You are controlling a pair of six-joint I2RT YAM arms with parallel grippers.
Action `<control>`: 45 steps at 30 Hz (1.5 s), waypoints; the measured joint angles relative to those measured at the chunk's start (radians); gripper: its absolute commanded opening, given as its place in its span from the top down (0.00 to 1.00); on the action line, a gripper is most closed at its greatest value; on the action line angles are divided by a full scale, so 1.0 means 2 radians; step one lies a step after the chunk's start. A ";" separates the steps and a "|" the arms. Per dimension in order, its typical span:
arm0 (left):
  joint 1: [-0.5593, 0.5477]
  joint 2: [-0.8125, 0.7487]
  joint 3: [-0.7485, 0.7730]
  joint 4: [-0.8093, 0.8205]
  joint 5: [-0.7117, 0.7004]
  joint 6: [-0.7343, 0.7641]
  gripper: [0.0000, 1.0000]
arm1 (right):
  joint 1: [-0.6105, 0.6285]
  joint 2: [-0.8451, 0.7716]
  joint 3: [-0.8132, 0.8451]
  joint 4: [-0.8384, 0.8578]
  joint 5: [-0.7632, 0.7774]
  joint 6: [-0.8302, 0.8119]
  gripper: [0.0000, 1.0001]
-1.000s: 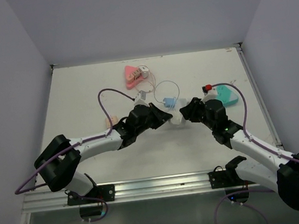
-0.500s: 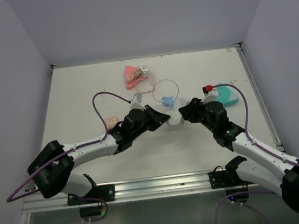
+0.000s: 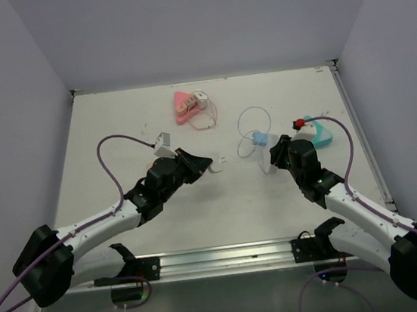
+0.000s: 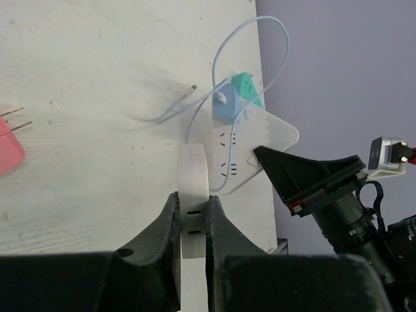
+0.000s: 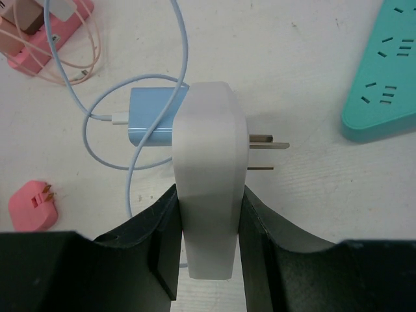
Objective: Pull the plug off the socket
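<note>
Starting at the left: the left claw [image 3: 208,164] is clenched on the white plug [image 4: 193,175], its fingers [image 4: 166,227] pinching the plug's flat sides. The plug's free end pokes out ahead of them, over the bench [image 3: 113,122]. The plug is out of the socket, with clear daylight between the two from overhead! Further up the bench, behind that claw, a pink socket [image 3: 184,106] lies with a loop of thin peach cable [image 3: 205,117] beside it.

Across the gap to the middle, the white socket [image 5: 209,162] is gripped edge-on in the right claw [image 3: 272,157], jaws tight on both its broad faces. A blue charger [image 5: 151,117] is plugged into one face, and its pale blue cable [image 5: 179,39] loops away over the bench. Three metal prongs [image 5: 266,140] stick out of the opposite face.

Far right, a teal socket [image 3: 318,135] lies flat on the bench, just beside the right claw and apart from the white socket.
</note>
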 measured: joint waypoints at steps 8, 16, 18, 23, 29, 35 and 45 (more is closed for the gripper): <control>0.069 -0.008 -0.058 0.006 0.019 0.017 1.00 | 0.000 0.000 0.000 0.002 -0.018 -0.015 1.00; 0.106 0.025 -0.107 0.024 0.051 0.032 1.00 | 0.001 0.000 0.000 0.012 -0.057 -0.027 1.00; 0.108 0.030 -0.109 0.040 0.060 0.035 1.00 | 0.001 0.000 0.000 0.014 -0.061 -0.027 1.00; 0.109 0.067 -0.109 0.089 0.093 0.035 1.00 | 0.002 0.003 0.000 0.020 -0.072 -0.028 1.00; 0.109 0.123 -0.112 0.130 0.112 0.018 1.00 | 0.002 0.005 0.000 0.020 -0.073 -0.028 1.00; 0.116 0.132 -0.113 0.142 0.107 0.011 1.00 | 0.002 0.006 0.000 0.021 -0.074 -0.028 1.00; 0.199 0.132 -0.112 0.142 0.093 0.013 0.83 | 0.002 0.018 0.000 0.024 -0.091 -0.028 1.00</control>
